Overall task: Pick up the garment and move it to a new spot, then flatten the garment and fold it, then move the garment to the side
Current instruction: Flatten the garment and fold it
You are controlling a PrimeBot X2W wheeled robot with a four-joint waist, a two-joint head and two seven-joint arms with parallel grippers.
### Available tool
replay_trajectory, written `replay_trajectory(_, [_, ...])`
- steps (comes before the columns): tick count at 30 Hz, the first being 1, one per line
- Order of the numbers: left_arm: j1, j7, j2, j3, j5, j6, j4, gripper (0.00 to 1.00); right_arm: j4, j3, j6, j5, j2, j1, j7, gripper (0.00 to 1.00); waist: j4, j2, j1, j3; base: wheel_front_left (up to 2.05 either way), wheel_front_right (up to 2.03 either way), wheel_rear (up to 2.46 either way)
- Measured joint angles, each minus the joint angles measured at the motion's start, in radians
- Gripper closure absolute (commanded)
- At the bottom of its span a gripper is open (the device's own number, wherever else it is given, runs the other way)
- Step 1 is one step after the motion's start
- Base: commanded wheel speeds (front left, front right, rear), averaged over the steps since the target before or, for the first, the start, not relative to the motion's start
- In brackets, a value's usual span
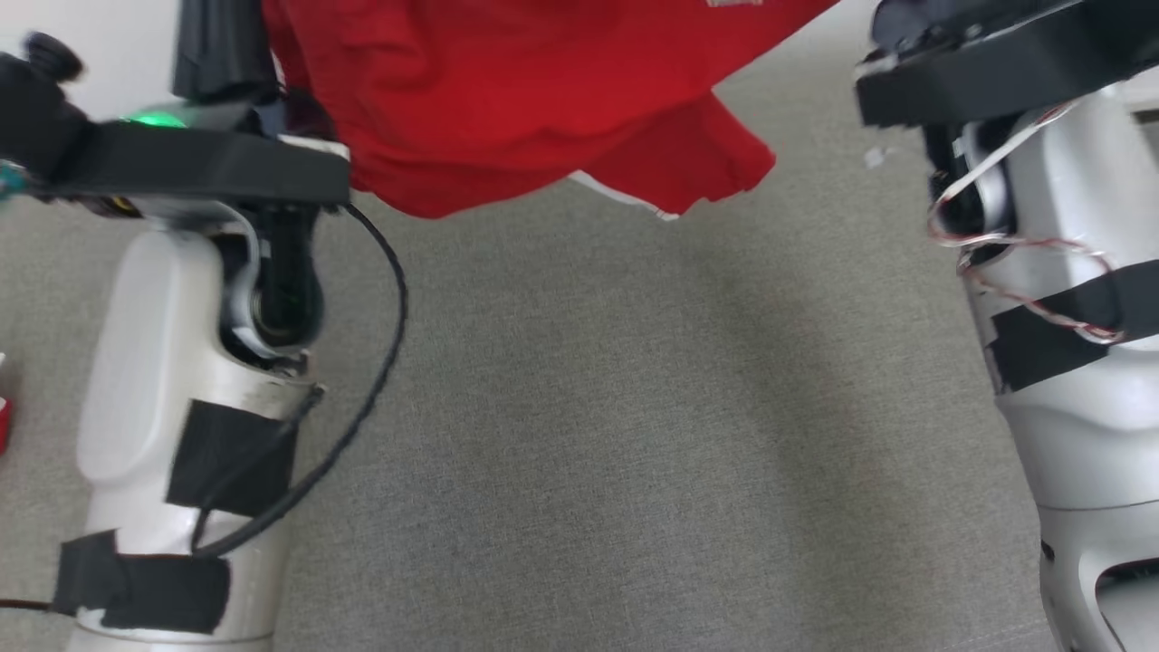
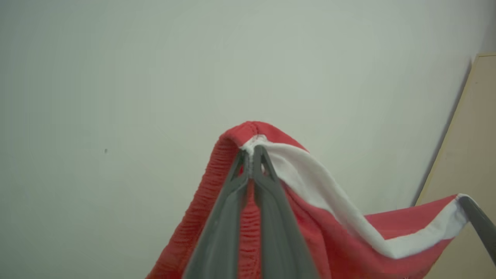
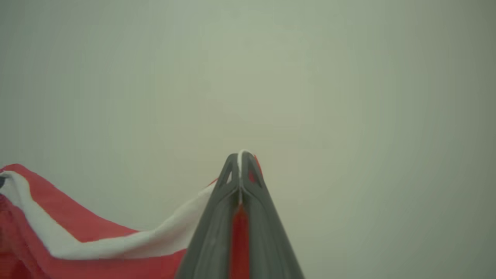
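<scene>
Left gripper (image 2: 251, 155) pinching red shirt (image 1: 507, 100) by its white edge (image 2: 333, 193), right gripper (image 3: 241, 157) pinching it too, shirt hanging between the jaws

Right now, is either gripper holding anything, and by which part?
Both are shut on the red garment: left gripper pinches its white-banded edge beside red ribbing, right gripper the same white band.
</scene>
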Motion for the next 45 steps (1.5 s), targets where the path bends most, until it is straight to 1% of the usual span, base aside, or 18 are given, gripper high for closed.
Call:
replay_trajectory(4, [0.043, -0.014, -0.010, -0.061, 0.007, -0.009, 0.069, 1.00, 0.049, 0.076, 0.000, -0.007, -0.039, 0.049, 0.000, 1.00, 0.007, 0.0000, 0.0001, 0.030, 0.00, 0.00, 0.00])
replay_trajectory(7, [0.107, -0.019, -0.009, -0.111, -0.019, -0.009, 0.087, 1.00, 0.078, 0.154, 0.000, 0.047, -0.095, 0.110, 0.002, 1.00, 0.018, 0.0001, 0.0002, 0.040, 0.00, 0.00, 0.00])
replay_trajectory(10, [0.181, -0.020, 0.011, -0.151, -0.064, -0.014, 0.064, 1.00, 0.049, 0.204, 0.000, 0.143, -0.159, 0.171, 0.040, 1.00, 0.032, 0.0001, 0.0001, 0.035, 0.00, 0.00, 0.00])
replay_trajectory(14, [0.316, -0.020, 0.065, -0.193, -0.156, -0.014, -0.001, 1.00, -0.057, 0.228, 0.000, 0.330, -0.258, 0.301, 0.155, 1.00, 0.042, 0.0000, 0.0000, 0.008, 0.00, 0.00, 0.00])
replay_trajectory(18, [0.459, 0.021, 0.126, -0.223, -0.221, -0.013, -0.074, 1.00, -0.188, 0.212, 0.000, 0.514, -0.341, 0.468, 0.302, 1.00, 0.047, -0.0002, -0.0002, -0.026, 0.00, 0.00, 0.00])
replay_trajectory(19, [0.499, 0.034, 0.139, -0.232, -0.226, -0.014, -0.096, 1.00, -0.212, 0.196, 0.001, 0.545, -0.360, 0.512, 0.336, 1.00, 0.048, -0.0002, -0.0002, -0.034, 0.00, 0.00, 0.00])
replay_trajectory(21, [0.577, 0.075, 0.148, -0.239, -0.283, -0.013, -0.131, 1.00, -0.253, 0.158, 0.001, 0.599, -0.388, 0.597, 0.396, 1.00, 0.050, -0.0002, -0.0003, -0.048, 0.00, 0.00, 0.00])
replay_trajectory(24, [0.671, 0.122, 0.174, -0.247, -0.332, -0.014, -0.191, 1.00, -0.298, 0.073, 0.001, 0.655, -0.405, 0.725, 0.477, 1.00, 0.055, -0.0002, -0.0003, -0.067, 0.00, 0.00, 0.00])
replay_trajectory(27, [0.745, 0.162, 0.193, -0.255, -0.355, -0.007, -0.245, 1.00, -0.344, -0.018, 0.002, 0.704, -0.398, 0.852, 0.571, 1.00, 0.064, -0.0002, -0.0003, -0.079, 0.00, 0.00, 0.00])
replay_trajectory(30, [0.810, 0.207, 0.212, -0.276, -0.382, 0.003, -0.283, 1.00, -0.374, -0.110, 0.002, 0.740, -0.378, 0.989, 0.701, 1.00, 0.074, -0.0002, -0.0003, -0.090, 0.00, 0.00, 0.00])
replay_trajectory(34, [0.879, 0.252, 0.232, -0.291, -0.405, 0.029, -0.323, 1.00, -0.441, -0.239, 0.002, 0.744, -0.317, 1.130, 0.845, 1.00, 0.084, -0.0002, -0.0003, -0.100, 0.00, 0.00, 0.00])
replay_trajectory(36, [0.906, 0.273, 0.253, -0.297, -0.405, 0.046, -0.333, 1.00, -0.472, -0.299, 0.002, 0.716, -0.275, 1.178, 0.916, 1.00, 0.085, -0.0003, -0.0003, -0.104, 0.00, 0.00, 0.00])
replay_trajectory(39, [0.945, 0.315, 0.268, -0.317, -0.414, 0.063, -0.353, 1.00, -0.514, -0.392, 0.002, 0.664, -0.200, 1.240, 1.026, 1.00, 0.085, -0.0002, -0.0003, -0.112, 0.00, 0.00, 0.00])
replay_trajectory(45, [1.019, 0.426, 0.318, -0.356, -0.456, 0.102, -0.413, 1.00, -0.633, -0.565, 0.002, 0.555, -0.018, 1.348, 1.283, 1.00, 0.094, -0.0002, -0.0002, -0.119, 0.00, 0.00, 0.00])
